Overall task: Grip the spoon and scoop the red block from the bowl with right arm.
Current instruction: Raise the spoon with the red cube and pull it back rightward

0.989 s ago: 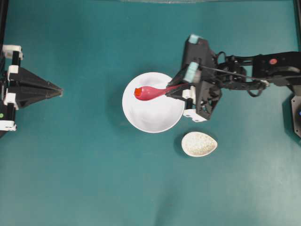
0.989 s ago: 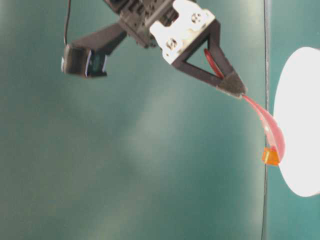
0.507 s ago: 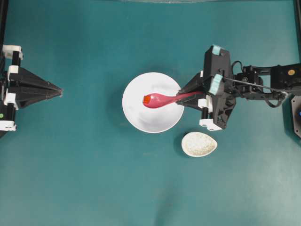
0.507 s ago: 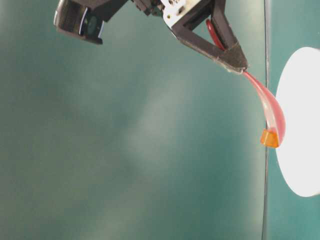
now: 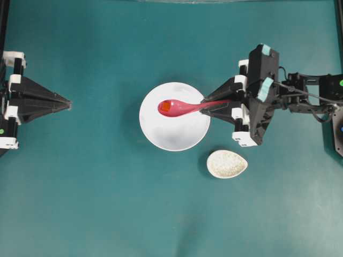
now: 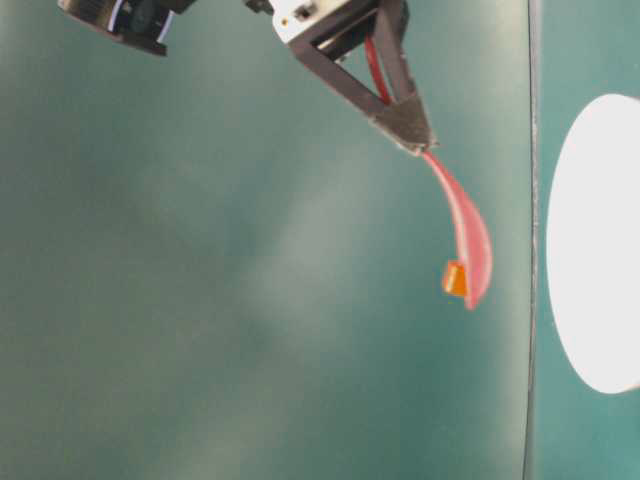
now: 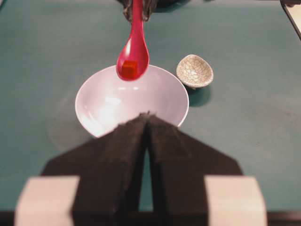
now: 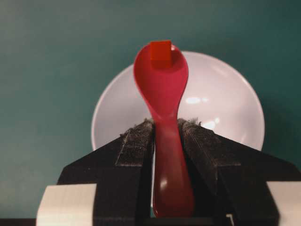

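Observation:
My right gripper (image 5: 207, 105) is shut on the handle of the glossy pink-red spoon (image 5: 179, 107), its fingers (image 8: 136, 141) pressing the handle from both sides. The spoon's scoop hangs above the white bowl (image 5: 177, 136), clear of it in the table-level view, where the spoon (image 6: 470, 235) hangs well apart from the bowl (image 6: 595, 240). The tiny red block (image 5: 165, 106) lies in the scoop near its tip. It also shows as the red block (image 8: 161, 50) in the right wrist view. My left gripper (image 5: 67, 101) is shut and empty at the far left, pointing toward the bowl (image 7: 108, 103).
A small speckled egg-shaped dish (image 5: 227, 164) sits on the teal table just right of and below the bowl. The right arm stretches in from the right edge. The left arm's body stands at the left edge.
My right gripper has drawn back to the right and risen, lifting the spoon with the red block off the bowl's inside. The left arm has not moved.

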Available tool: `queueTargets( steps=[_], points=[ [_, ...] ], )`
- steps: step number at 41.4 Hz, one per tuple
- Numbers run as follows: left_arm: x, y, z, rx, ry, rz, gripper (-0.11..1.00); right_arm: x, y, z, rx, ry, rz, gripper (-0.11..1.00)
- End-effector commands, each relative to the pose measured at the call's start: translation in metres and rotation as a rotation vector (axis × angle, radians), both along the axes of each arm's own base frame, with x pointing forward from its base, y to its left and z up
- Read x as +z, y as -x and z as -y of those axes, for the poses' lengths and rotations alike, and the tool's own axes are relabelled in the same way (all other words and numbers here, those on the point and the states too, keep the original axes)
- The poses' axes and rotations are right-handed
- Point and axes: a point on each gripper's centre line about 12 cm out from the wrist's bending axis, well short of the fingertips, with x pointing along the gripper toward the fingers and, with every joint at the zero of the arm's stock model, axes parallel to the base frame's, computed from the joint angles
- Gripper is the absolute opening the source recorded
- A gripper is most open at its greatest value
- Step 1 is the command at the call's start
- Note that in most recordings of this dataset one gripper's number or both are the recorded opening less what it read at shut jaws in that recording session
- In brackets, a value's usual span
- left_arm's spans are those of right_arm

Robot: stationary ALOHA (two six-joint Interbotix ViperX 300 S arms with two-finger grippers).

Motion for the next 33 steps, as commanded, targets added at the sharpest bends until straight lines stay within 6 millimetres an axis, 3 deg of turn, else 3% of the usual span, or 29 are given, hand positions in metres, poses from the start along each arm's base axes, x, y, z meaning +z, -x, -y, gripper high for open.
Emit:
queueTargets(
  steps=[1, 10, 33],
  points=[
    [0.008, -0.003, 0.0, 0.001, -0.002, 0.02, 0.0, 0.02, 0.0, -0.001, 0.0, 0.001, 0.063, 0.25],
    [0.008, -0.003, 0.0, 0.002, 0.0, 0.017, 0.0, 0.036, 0.008, -0.001, 0.0, 0.0, 0.112, 0.25],
    [0.009, -0.003, 0.0, 0.001, -0.002, 0.017, 0.0, 0.047, 0.009, -0.001, -0.002, -0.004, 0.143, 0.25]
  ],
)
